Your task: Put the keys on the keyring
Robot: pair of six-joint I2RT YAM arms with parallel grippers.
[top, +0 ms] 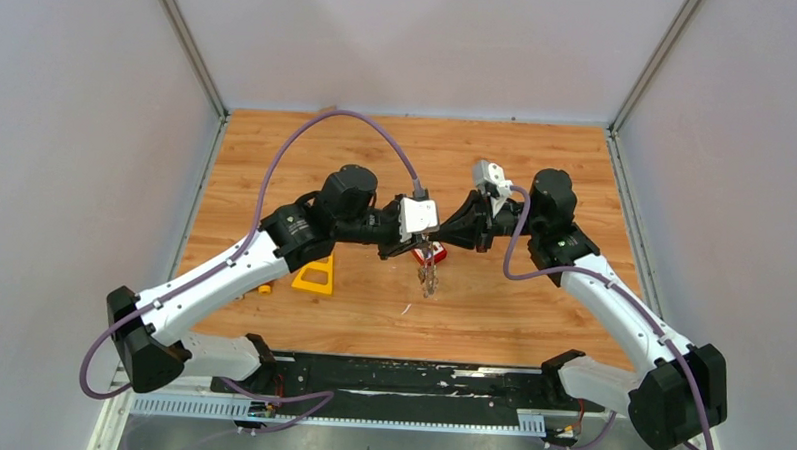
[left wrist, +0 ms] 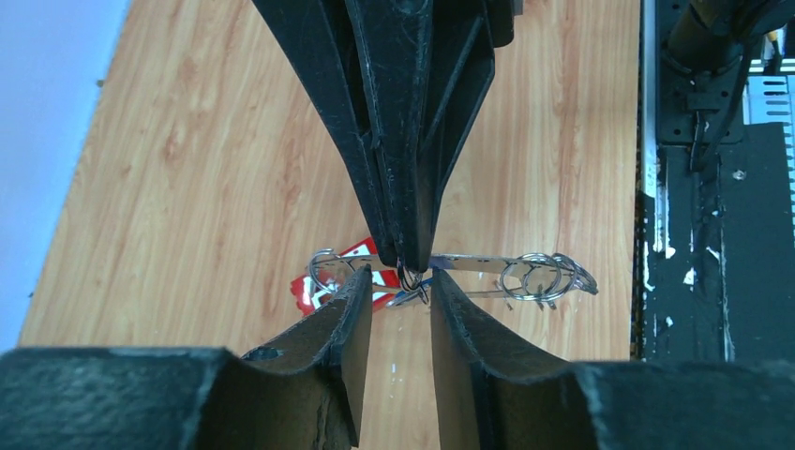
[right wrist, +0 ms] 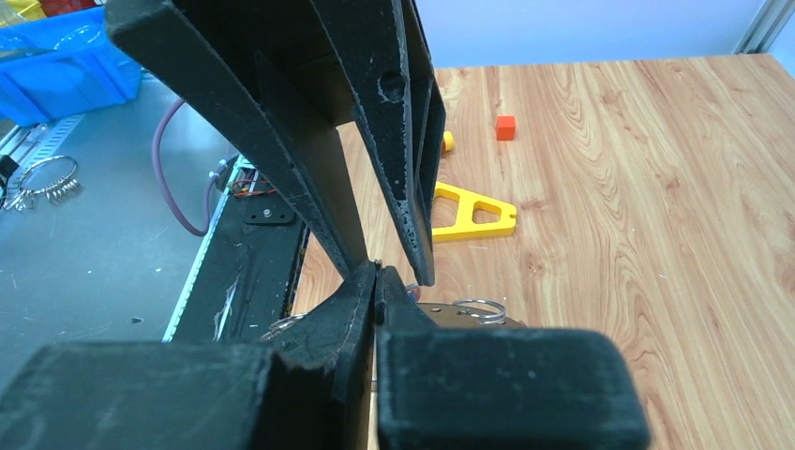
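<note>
The keyring [left wrist: 487, 265] hangs edge-on above the wood, a thin grey metal band fringed with small silvery rings. It shows small in the top view as the keyring [top: 429, 276] under the two wrists. My right gripper [left wrist: 408, 265] reaches in from the right, shut on the keyring's thin band; its pads [right wrist: 377, 272] press together. My left gripper [left wrist: 401, 283] stands open, one finger on each side of a small dark wire loop and a blue-headed key [left wrist: 420, 283] with a silvery blade, just under the right tips. The black-headed key is hidden.
A red block with white squares [left wrist: 319, 289] lies on the table under the keyring. A yellow triangular frame [right wrist: 473, 214], a red cube [right wrist: 505, 127] and an orange bit [right wrist: 447, 141] lie to the left. Off the wood are a blue bin [right wrist: 56, 61] and another ring [right wrist: 42, 178].
</note>
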